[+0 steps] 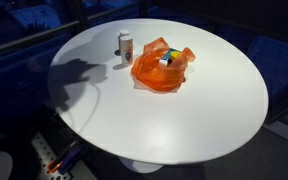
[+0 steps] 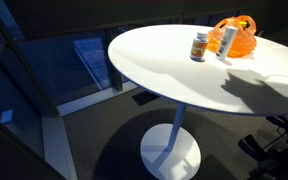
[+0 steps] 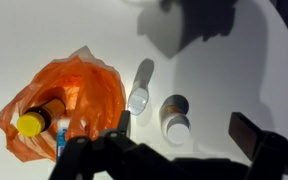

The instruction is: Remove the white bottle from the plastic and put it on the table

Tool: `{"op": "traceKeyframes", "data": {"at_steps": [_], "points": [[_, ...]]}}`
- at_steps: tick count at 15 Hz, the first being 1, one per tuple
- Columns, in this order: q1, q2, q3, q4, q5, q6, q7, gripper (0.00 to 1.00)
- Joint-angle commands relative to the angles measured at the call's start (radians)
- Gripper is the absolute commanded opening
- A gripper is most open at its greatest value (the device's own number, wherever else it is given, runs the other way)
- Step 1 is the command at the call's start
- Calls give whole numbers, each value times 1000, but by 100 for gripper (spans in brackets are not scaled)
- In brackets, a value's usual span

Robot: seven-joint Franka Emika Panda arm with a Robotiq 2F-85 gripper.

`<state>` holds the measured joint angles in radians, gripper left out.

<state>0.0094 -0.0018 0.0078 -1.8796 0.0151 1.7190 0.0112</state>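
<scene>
The white bottle [image 2: 227,40] stands upright on the round white table [image 2: 174,75], outside the orange plastic bag [image 2: 242,33] and right beside it. It also shows in the wrist view [image 3: 139,90] and in an exterior view [image 1: 125,39]. My gripper [image 3: 184,135] is open and empty, high above the table, with its fingers to either side of an orange-labelled pill bottle [image 3: 174,115]. The gripper and arm are out of both exterior views; only their shadow falls on the table.
The orange-labelled pill bottle with a white cap [image 2: 199,46] stands next to the white bottle. The orange bag [image 3: 59,105] still holds a yellow-capped bottle [image 3: 31,122] and other small items. The table edge [image 1: 184,160] drops to a dark floor.
</scene>
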Motion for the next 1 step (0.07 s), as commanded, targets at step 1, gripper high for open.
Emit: {"op": "traceKeyframes", "data": {"at_steps": [1], "points": [[-2,-9,-2,3,0,-14,0,100]]}}
